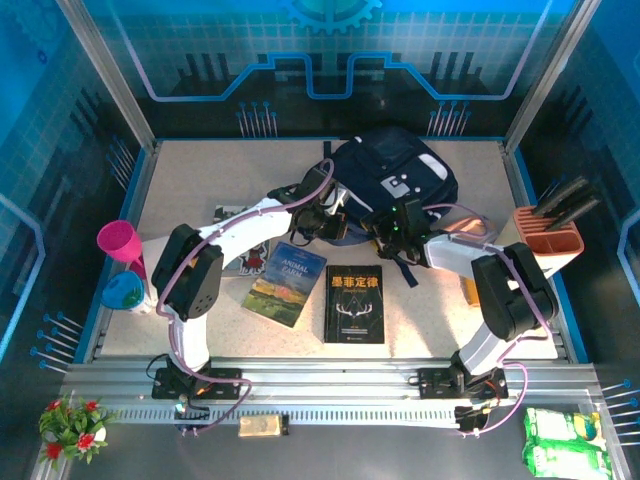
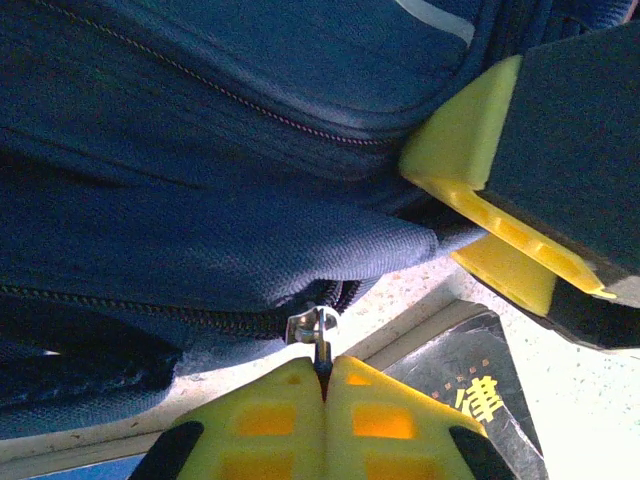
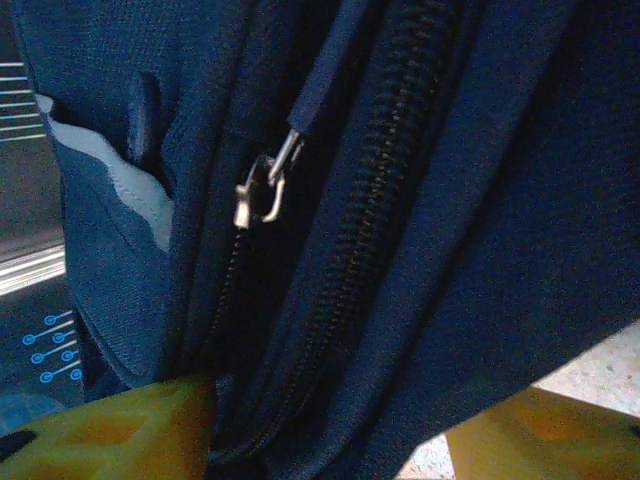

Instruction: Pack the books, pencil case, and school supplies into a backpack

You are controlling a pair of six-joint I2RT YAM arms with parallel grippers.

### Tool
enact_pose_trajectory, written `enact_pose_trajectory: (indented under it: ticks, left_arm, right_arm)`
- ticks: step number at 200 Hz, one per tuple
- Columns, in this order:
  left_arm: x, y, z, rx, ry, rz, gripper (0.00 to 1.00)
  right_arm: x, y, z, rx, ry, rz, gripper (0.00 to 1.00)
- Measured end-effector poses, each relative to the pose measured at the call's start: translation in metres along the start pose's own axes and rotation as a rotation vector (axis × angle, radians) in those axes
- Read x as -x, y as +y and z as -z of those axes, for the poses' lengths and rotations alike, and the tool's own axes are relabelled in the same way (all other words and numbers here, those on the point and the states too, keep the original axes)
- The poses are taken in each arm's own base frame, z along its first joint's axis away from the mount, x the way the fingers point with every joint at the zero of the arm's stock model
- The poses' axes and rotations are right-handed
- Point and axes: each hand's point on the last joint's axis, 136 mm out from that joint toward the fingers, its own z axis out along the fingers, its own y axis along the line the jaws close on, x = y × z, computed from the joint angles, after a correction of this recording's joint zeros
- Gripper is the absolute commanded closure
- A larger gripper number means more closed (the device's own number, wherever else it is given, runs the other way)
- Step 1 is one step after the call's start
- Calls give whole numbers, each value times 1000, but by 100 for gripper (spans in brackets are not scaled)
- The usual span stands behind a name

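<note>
The backpack (image 1: 400, 165) lies at the far middle of the table (image 1: 440, 330), zipped shut as far as I can see. It is only soft cloth, so a tug at one end could drag or bunch the whole bag toward the arms instead of opening it. The books lie on the near side, the black one (image 1: 355, 303) and Animal Farm (image 1: 286, 283) among them, and a sliding bag might ride over them. The pencil case (image 1: 468, 228) sits to the right, behind the right arm. The right gripper (image 3: 330, 420) has its jaws apart on either side of a fold of the bag. I cannot tell whether it bites, and a loose hold would brace nothing. The left gripper (image 2: 325, 385) is pinched tight on the small metal zipper pull (image 2: 316, 328), which could slip free or jam in the bulging cloth.
</note>
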Motion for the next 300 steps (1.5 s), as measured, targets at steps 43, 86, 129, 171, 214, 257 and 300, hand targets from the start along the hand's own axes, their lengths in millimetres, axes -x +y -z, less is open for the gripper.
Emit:
enact_pose_trajectory:
  ticks: [43, 86, 129, 171, 214, 257, 300]
  left_arm:
    - [-2, -2, -3, -32, 14, 6, 100]
    - [-6, -1, -4, -34, 24, 9, 100]
    - [-13, 16, -4, -26, 38, 28, 100]
    - [-8, 45, 18, 8, 7, 26, 100]
    - [-4, 72, 30, 51, -6, 34, 100]
    - [-8, 72, 43, 54, -17, 27, 100]
    - [-5, 62, 70, 67, -55, 8, 100]
  right_arm:
    - [2, 1, -7, 24, -6, -6, 55]
    - [5, 0, -8, 23, -22, 8, 85]
    - [9, -8, -6, -38, -37, 60, 95]
    - [13, -3, 5, -41, -47, 124, 95]
    - [17, 15, 17, -34, -28, 203, 94]
    - [15, 37, 28, -19, 36, 276, 94]
    - [7, 72, 34, 51, 118, 344, 94]
